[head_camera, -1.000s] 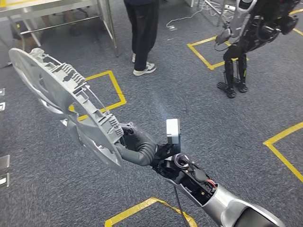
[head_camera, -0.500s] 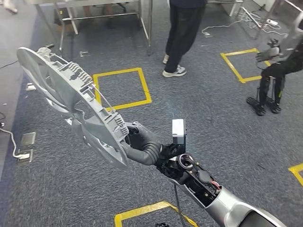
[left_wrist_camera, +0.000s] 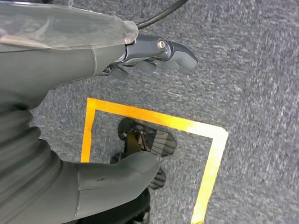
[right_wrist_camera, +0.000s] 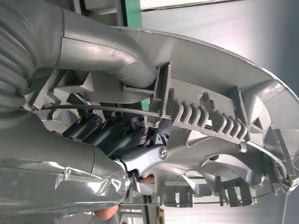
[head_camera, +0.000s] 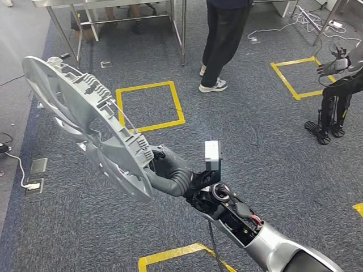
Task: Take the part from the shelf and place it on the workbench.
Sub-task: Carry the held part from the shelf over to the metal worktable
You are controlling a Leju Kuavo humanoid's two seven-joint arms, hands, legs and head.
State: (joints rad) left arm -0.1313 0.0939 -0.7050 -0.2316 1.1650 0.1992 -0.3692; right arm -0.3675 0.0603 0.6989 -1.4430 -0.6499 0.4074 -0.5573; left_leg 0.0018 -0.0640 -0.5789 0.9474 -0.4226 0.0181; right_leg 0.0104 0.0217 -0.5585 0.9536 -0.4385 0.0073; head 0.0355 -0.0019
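The part (head_camera: 85,119) is a large grey plastic wheel-cover-like piece with ribs and clips on its inner face. My right hand (head_camera: 169,170) grips it by one rim and holds it out over the carpet, tilted, at the left of the head view. In the right wrist view the dark fingers (right_wrist_camera: 116,135) wrap a rib of the part (right_wrist_camera: 218,93) and the thumb presses from the other side. My left hand (left_wrist_camera: 63,60) hangs above the floor with thumb and fingers apart and nothing between them.
A person's legs (head_camera: 222,39) stand ahead beside a metal table frame (head_camera: 128,17). Yellow tape squares (head_camera: 147,105) mark the grey carpet. Another robot (head_camera: 338,96) stands at the far right. A floor socket with a cable (head_camera: 34,184) lies at the left.
The whole scene has slid to the right in the head view, so the camera has turned left. My right hand still holds the part in the same pose.
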